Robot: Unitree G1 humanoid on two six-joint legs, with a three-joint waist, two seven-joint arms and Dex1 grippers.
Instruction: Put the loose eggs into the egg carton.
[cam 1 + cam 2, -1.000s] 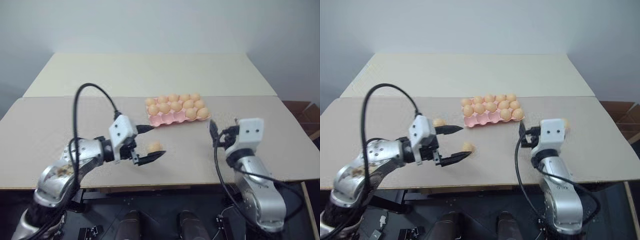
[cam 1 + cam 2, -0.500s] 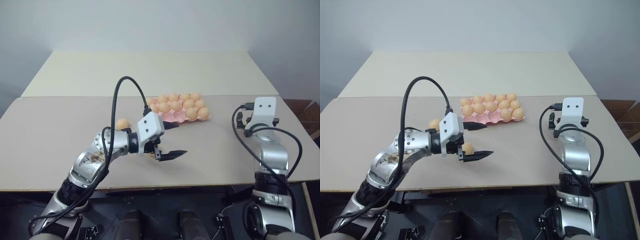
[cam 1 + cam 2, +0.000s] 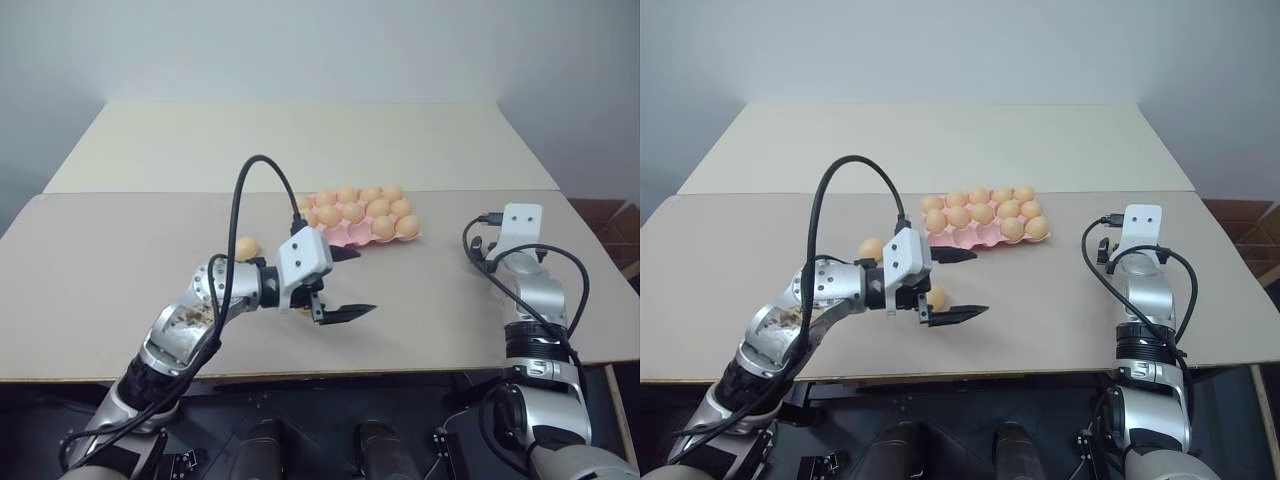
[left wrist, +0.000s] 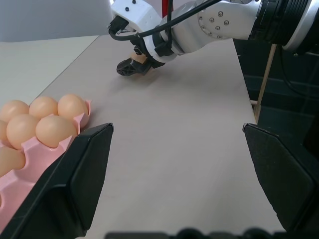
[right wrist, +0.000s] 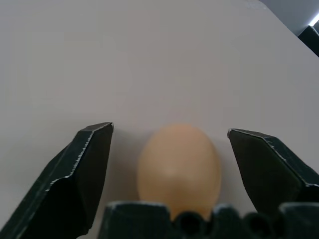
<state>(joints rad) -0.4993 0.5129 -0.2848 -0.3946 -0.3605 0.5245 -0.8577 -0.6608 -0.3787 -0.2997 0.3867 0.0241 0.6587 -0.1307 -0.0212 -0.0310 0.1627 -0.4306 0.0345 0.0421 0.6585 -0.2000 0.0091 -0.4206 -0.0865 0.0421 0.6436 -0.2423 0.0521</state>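
The pink egg carton [image 3: 331,237] lies mid-table with several eggs in its cups. My left gripper [image 3: 978,283] hovers open in front of it, pointing right. One loose egg [image 3: 936,297] lies on the table by the root of its near finger; whether it touches is unclear. Another loose egg [image 3: 246,247] rests behind the left forearm. At the table's right side, my right gripper [image 5: 169,130] stands open with a third loose egg [image 5: 179,167] between its fingers, which stand apart from it. The left wrist view shows that right gripper [image 4: 133,65] beyond the carton [image 4: 31,150].
The table is two pale boards, with a seam running across just behind the carton. Its right edge [image 3: 600,300] lies close beside the right gripper. A black cable [image 3: 250,190] loops above my left forearm.
My right arm has swung out to the right and forward, bringing its gripper around the egg near the table's right side. My left gripper has shifted slightly right and stayed open.
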